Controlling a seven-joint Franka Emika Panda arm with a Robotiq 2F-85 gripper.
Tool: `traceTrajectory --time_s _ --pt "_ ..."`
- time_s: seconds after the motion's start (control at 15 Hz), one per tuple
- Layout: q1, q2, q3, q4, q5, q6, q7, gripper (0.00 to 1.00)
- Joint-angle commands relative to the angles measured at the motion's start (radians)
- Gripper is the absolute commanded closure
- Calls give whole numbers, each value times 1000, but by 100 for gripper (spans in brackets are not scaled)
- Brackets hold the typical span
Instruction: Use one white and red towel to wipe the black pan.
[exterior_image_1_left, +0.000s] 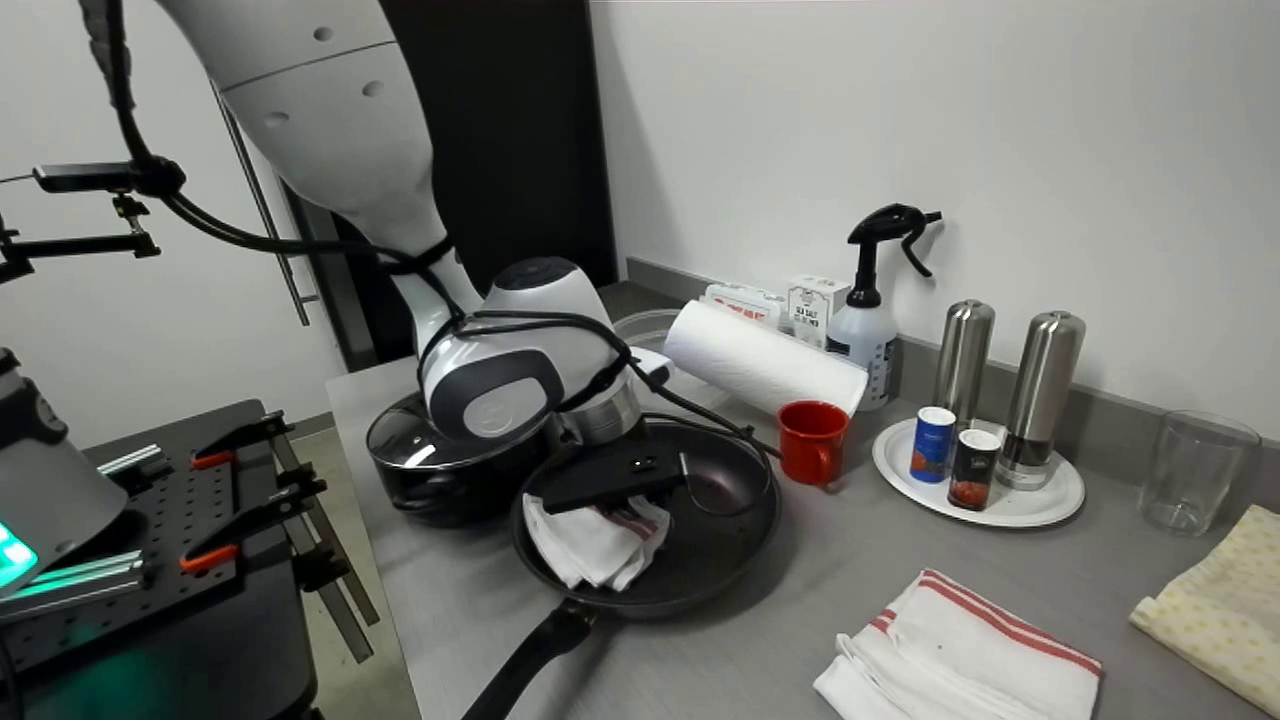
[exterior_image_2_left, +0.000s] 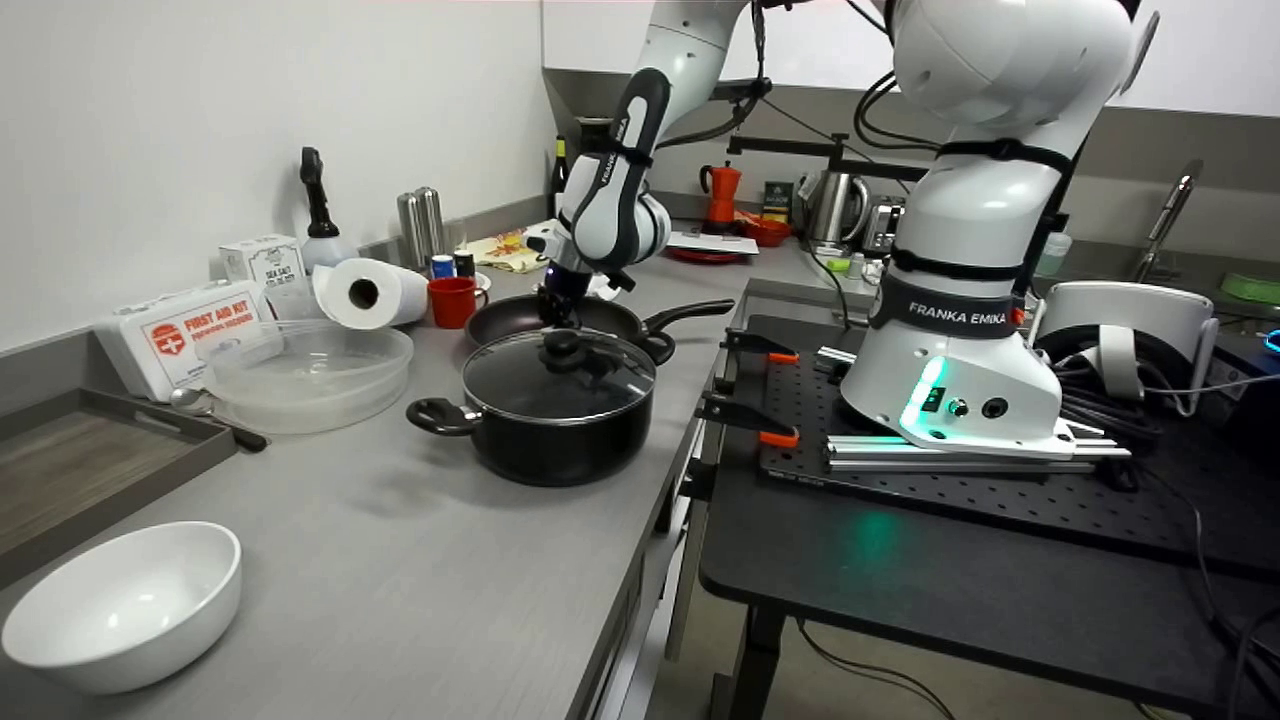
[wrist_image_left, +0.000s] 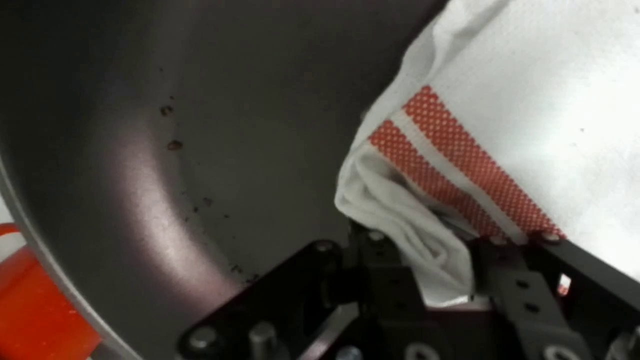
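Tool (wrist_image_left: 431, 252) tight on towel (wrist_image_left: 540, 125) inside black pan (wrist_image_left: 270, 150)

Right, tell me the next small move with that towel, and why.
I'd likely slide the white and red towel across the black pan toward the red mug: in the wrist view, the end effector grips a fold of it, and specks lie on the pan's uncovered floor on that side.

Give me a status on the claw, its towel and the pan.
Claw shut on towel; towel inside pan, specks there too. Pot and mug close by pan, may crowd wiping.
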Motion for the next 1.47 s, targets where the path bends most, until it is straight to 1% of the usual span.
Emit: traceTrajectory --time_s 0.0,0.13,0.2,0.4,0.6,0.8,0.93,1.13,1.4 --pt "21 24 -26 -45 -18 -6 -2 97" --pt "33 31 -40 -14 0 -15 15 97" --pt "24 34 -35 3 7 -27 20 97" --pt "-20 42 -16 56 39 -50 56 97" --pt "-94 45 12 96 69 -76 83 97" --pt "-155 49 28 120 89 -68 97 97" --pt "-175 51 29 122 90 -54 100 97" --pt "-168 55 20 112 78 -35 102 97" --pt "-94 56 -18 72 54 -5 101 97"
